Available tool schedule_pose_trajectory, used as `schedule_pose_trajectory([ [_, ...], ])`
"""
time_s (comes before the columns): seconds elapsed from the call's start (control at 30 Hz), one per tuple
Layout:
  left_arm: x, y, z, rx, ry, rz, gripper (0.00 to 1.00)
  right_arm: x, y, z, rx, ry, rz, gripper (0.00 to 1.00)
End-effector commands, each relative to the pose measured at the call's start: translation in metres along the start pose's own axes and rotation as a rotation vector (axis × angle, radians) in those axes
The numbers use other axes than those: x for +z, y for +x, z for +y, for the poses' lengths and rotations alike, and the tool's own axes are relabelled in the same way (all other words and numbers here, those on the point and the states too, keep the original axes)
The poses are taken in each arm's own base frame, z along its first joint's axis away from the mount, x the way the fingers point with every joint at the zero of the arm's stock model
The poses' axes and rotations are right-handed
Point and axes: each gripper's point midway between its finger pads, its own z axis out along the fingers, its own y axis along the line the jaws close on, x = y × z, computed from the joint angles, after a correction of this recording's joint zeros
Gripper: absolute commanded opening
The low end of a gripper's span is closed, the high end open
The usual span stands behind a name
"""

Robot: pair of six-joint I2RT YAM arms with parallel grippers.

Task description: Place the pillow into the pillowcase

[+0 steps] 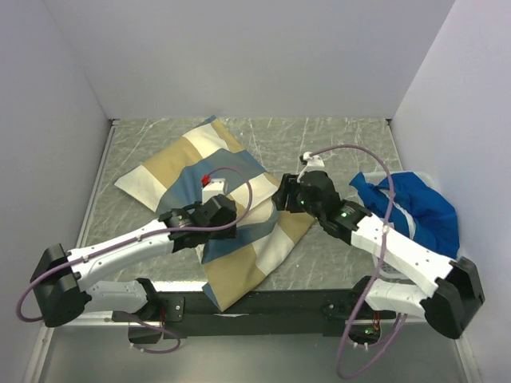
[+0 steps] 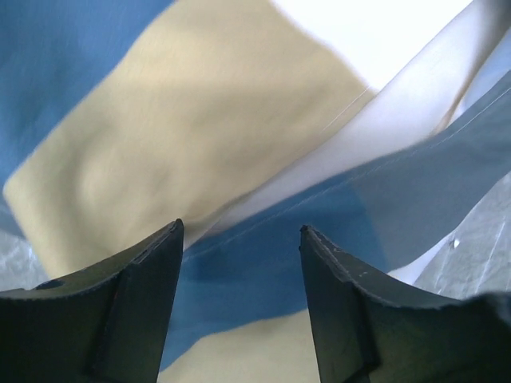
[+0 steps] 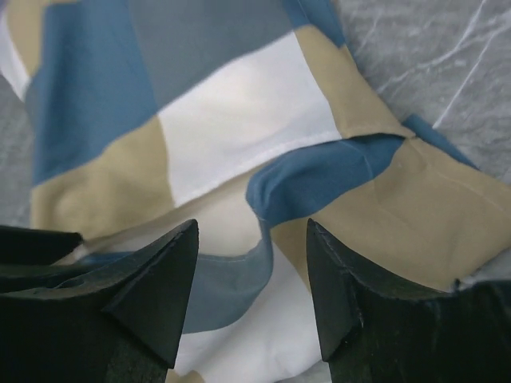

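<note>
The pillowcase (image 1: pixel 188 171), in tan, slate-blue and white blocks, lies limp and diagonal across the table. It fills both wrist views (image 2: pixel 184 136) (image 3: pixel 239 120). My left gripper (image 1: pixel 223 214) hovers over its middle. Its jaws (image 2: pixel 239 227) are open, with only blue and tan fabric showing below the gap. My right gripper (image 1: pixel 289 195) is at the cover's right edge, open (image 3: pixel 251 223) over a folded blue hem (image 3: pixel 239 271). A cream patch (image 3: pixel 227 211) shows inside that hem and is the cover's own fabric. No pillow can be seen.
A bright royal-blue cloth (image 1: pixel 411 207) with white stripes is bunched at the right, beside the right arm. White walls close the table on three sides. Bare grey marbled tabletop (image 1: pixel 335 136) shows behind and to the right of the pillowcase.
</note>
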Motion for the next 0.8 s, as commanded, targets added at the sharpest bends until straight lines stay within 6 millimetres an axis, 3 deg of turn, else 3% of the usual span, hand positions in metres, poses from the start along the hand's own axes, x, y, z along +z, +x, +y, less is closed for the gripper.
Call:
schedule_pose_trajectory([
  [0.0, 0.001, -0.033, -0.014, 0.054, -0.001, -0.085, 0.67, -0.013, 0.001, -0.002, 0.008, 0.015, -0.037, 0.63],
  [0.2, 0.02, -0.032, -0.035, 0.106, 0.031, -0.04, 0.62, -0.001, 0.024, 0.004, -0.029, 0.048, 0.038, 0.61],
  [0.4, 0.036, -0.028, -0.039, 0.126, 0.02, -0.018, 0.55, -0.003, 0.044, 0.006, -0.022, 0.039, 0.075, 0.59],
  [0.53, 0.036, -0.037, -0.036, 0.113, -0.015, -0.051, 0.36, -0.002, 0.054, 0.019, 0.003, -0.027, 0.1, 0.59],
  [0.63, 0.032, -0.048, -0.038, 0.097, -0.006, -0.069, 0.16, 0.004, 0.067, 0.028, 0.005, -0.065, 0.154, 0.56],
  [0.67, 0.031, -0.05, -0.038, 0.099, -0.003, -0.074, 0.06, 0.006, 0.069, 0.028, 0.007, -0.067, 0.162, 0.54],
  [0.77, 0.023, -0.058, -0.043, 0.1, 0.02, -0.084, 0.01, 0.01, 0.068, 0.037, 0.015, -0.097, 0.169, 0.37],
])
